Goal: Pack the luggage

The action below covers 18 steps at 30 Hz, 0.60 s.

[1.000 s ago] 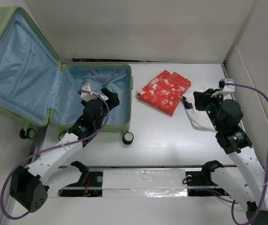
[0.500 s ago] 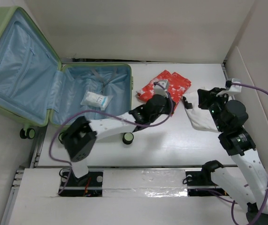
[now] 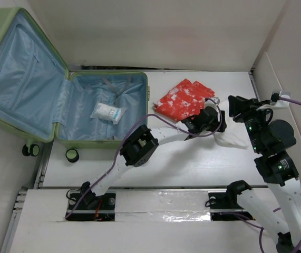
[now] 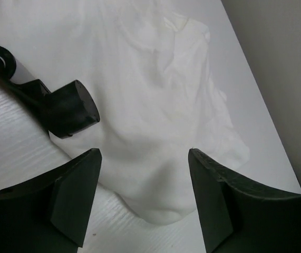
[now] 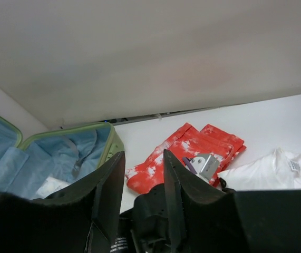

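The luggage (image 3: 146, 113) lies open at the left, its lid leaning back, pale blue lining showing; it also shows in the right wrist view (image 5: 66, 155). A white packet (image 3: 108, 112) lies inside it. A red-and-white folded garment (image 3: 184, 101) lies on the table to its right. A white garment (image 3: 233, 139) lies further right. My left gripper (image 3: 217, 122) is open just above the white garment (image 4: 155, 105), which sits between its fingertips (image 4: 144, 158). My right gripper (image 3: 236, 108) is open and empty, raised beside it (image 5: 143, 155).
A side wall (image 3: 287, 74) stands close on the right of the white garment. A black rounded part (image 4: 68, 108) rests on the white garment near my left jaws. A suitcase wheel (image 3: 72, 154) sticks out at the front. My left arm (image 3: 139, 145) spans the table's middle.
My left arm has swung from the suitcase, past the red garment, to the white garment, leaving the white packet in the suitcase. My right gripper has drawn back to the right, still raised.
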{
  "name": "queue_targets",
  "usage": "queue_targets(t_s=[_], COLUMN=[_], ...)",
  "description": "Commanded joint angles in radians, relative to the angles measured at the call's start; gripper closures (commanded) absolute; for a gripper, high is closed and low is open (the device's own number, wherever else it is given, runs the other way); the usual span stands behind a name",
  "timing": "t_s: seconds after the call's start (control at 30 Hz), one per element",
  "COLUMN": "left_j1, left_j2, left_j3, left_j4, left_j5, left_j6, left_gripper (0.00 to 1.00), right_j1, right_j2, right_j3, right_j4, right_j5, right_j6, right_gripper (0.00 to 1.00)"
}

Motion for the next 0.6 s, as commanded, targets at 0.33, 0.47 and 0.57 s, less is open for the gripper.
queue_targets(t_s=[0.33,0.47,0.57], left_j1=[-0.007,-0.007,-0.007], left_j2=[-0.059,0.062,0.126], left_j3=[-0.112,0.057,0.132], left_j4=[-0.034,-0.115,-0.135], left_j5=[-0.108,-0.066,-0.037], left_j6=[-0.125,-0.138,-0.165], left_gripper=[0.26,0.25,0.25], right_j1=[-0.006,-0.006,-0.006], right_j2=[-0.011,-0.01,-0.011], right_j3=[0.0,-0.013,-0.013], right_j4=[0.024,0.044,0.046], right_j5=[-0.031,-0.073,-0.091], right_j6=[-0.008,0.003,0.004], right_gripper=[0.58,0.58,0.58])
